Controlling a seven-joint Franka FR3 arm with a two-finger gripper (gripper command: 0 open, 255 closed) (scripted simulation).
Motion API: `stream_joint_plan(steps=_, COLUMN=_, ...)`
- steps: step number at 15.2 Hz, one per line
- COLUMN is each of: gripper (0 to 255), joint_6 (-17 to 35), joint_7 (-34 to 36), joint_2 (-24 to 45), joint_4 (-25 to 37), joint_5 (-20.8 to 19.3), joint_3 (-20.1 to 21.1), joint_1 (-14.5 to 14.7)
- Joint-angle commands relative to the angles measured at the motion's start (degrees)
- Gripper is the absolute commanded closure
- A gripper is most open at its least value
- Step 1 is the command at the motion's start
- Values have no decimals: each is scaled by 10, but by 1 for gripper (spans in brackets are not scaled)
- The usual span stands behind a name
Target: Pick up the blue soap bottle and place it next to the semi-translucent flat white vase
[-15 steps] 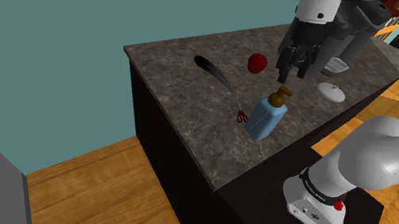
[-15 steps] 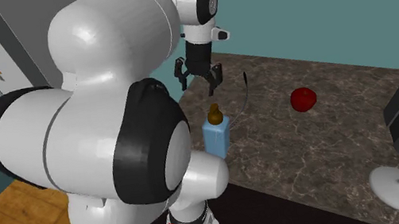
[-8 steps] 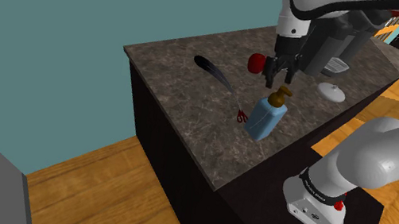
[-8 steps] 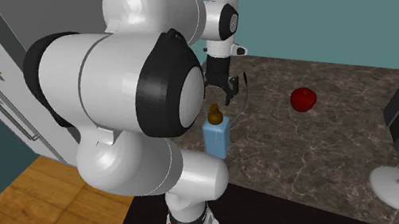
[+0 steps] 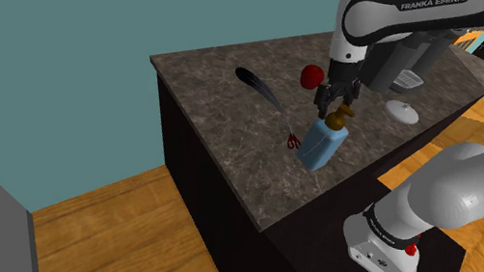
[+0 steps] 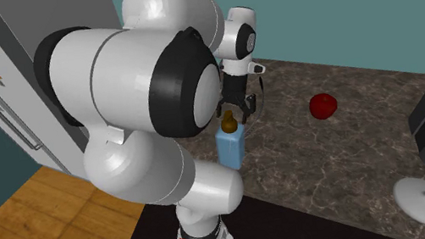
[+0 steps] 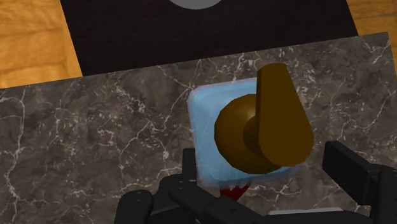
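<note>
The blue soap bottle (image 5: 318, 146) is standing upright on the dark marbled counter (image 5: 222, 127), near the edge that is facing the robot's stand. It is wearing a brown pump head (image 7: 280, 118) on top. A small red thing (image 5: 293, 141) is lying just beside the bottle's foot, on the shoulder view's left of it.

The black gripper (image 5: 336, 103) is hanging straight over the bottle and pointing down at it, with its tips at about the height of the pump head. In the wrist view its fingers (image 7: 353, 172) are standing spread apart, one on each side of the bottle's top. The pump head is sitting between them, and they are not clasping it. On the far side there is a gap showing between the finger and the pump.

A flat white disc (image 5: 402, 111) with a small neck in its middle is lying on the counter, to the shoulder view's right of the bottle and apart from it. A red round thing (image 5: 312, 76) is resting behind the gripper. A thin dark curved thing (image 5: 257, 86) is lying farther to the shoulder view's left.
</note>
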Motion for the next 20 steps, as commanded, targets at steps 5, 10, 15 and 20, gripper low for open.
stream_joint_plan(steps=5, gripper=0, joint_6=9, joint_7=0, joint_2=-1, joint_4=-10, joint_5=0, joint_3=0, joint_1=0)
stream_joint_plan(steps=10, gripper=255, joint_6=9, joint_7=0, joint_2=-1, joint_4=-10, joint_5=0, joint_3=0, joint_1=0)
stream_joint_plan(steps=15, gripper=255, joint_6=9, joint_7=0, joint_2=-1, joint_4=-10, joint_5=0, joint_3=0, joint_1=0)
stream_joint_plan(steps=20, gripper=255, joint_6=-8, joint_7=0, joint_2=-8, joint_4=1, joint_5=0, joint_3=0, joint_1=0)
